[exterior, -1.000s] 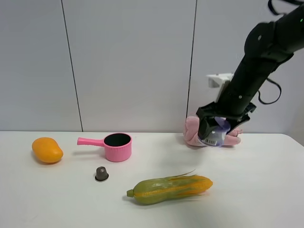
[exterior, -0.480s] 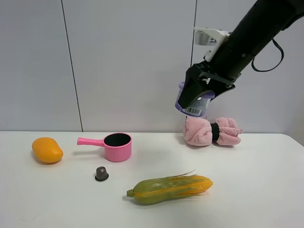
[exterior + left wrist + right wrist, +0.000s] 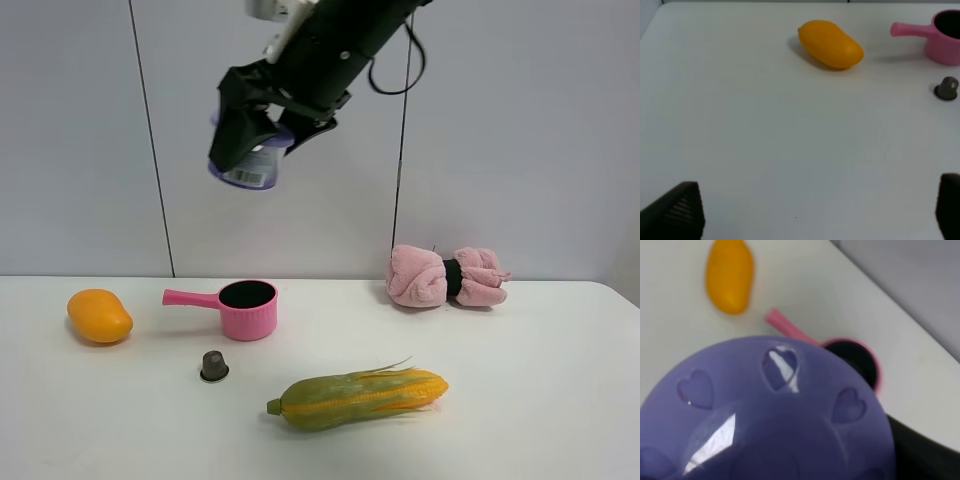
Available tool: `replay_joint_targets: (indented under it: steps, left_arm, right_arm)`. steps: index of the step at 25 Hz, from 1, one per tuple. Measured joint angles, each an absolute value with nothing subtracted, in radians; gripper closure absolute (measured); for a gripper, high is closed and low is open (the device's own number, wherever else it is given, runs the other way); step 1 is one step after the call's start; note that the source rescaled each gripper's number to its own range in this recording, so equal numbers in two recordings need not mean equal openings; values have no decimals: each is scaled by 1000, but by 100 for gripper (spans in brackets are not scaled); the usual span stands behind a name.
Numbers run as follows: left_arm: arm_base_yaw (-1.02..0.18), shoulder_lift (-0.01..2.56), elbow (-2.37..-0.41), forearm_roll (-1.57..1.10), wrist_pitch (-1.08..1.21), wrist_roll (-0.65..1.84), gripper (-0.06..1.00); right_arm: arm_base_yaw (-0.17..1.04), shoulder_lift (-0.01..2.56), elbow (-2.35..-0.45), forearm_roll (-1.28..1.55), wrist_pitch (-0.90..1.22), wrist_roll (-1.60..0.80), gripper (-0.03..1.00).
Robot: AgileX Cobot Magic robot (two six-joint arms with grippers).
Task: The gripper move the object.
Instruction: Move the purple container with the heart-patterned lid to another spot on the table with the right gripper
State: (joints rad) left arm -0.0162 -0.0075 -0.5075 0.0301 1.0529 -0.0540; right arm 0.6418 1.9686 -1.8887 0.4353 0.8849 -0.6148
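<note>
The object [image 3: 248,172], a small clear tub with a lilac lid and a barcode label, hangs high in the air above the left half of the table. My right gripper [image 3: 255,125], a black claw on a black arm reaching across from the upper right, is shut on it. In the right wrist view the lilac lid [image 3: 765,420] with heart-shaped holes fills most of the picture. My left gripper [image 3: 815,212] stands open high over bare table, its two fingertips [image 3: 680,210] wide apart with nothing between them.
Below the tub stands a pink pot [image 3: 247,309] with its handle pointing left. An orange mango [image 3: 99,315] lies at the left, a small grey-brown capsule [image 3: 214,365] in front of the pot, a corn cob [image 3: 360,397] at the front middle, a pink rolled towel [image 3: 447,277] at the back right.
My right gripper has lifted the tub from beside the pink towel and carried it up and far to the left, to above the pink pot. Everything on the table stayed put.
</note>
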Motion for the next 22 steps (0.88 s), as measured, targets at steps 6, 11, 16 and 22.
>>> replay_joint_targets:
  steps: [6,11,16,22]
  left_arm:
    - [-16,-8,-508,30,1053,-54,-6]
    - [-16,-8,-508,30,1053,-54,-6]
    - [-16,-8,-508,30,1053,-54,-6]
    - [-16,-8,-508,30,1053,-54,-6]
  right_arm:
    - [750,2188,-2116,432,922,-594,96]
    - [805,2338,-2199,424,930,-589,96]
    - [854,2428,-2203,354,940,-612,96]
    - [892,2486,-2203,243,909,-623,96]
